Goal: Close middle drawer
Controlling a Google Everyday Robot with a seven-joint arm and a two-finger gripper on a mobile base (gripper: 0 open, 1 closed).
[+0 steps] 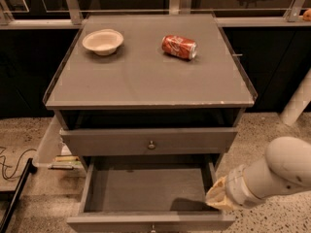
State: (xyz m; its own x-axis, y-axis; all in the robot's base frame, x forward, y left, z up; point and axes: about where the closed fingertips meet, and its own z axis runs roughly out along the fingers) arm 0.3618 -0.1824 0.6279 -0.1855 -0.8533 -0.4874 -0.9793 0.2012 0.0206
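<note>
The grey cabinet [146, 76] stands in the middle of the view. Its uppermost drawer [194, 141], with a small round knob [151, 144], sits almost shut. Below it the middle drawer [146, 191] is pulled far out and its shallow grey box is empty. Its flat front [112, 223] runs along the bottom edge of the view. My gripper [217, 198] comes in from the lower right on a white arm [284, 169]. Its tan end is at the drawer's right side wall, near the front right corner. The lowest drawer is out of view.
A pale bowl [102, 41] and a red soda can [179, 47] lying on its side rest on the cabinet top. A clear tray with papers [52, 147] and a black cable [12, 166] are on the speckled floor at the left. A white post [299, 103] stands at the right.
</note>
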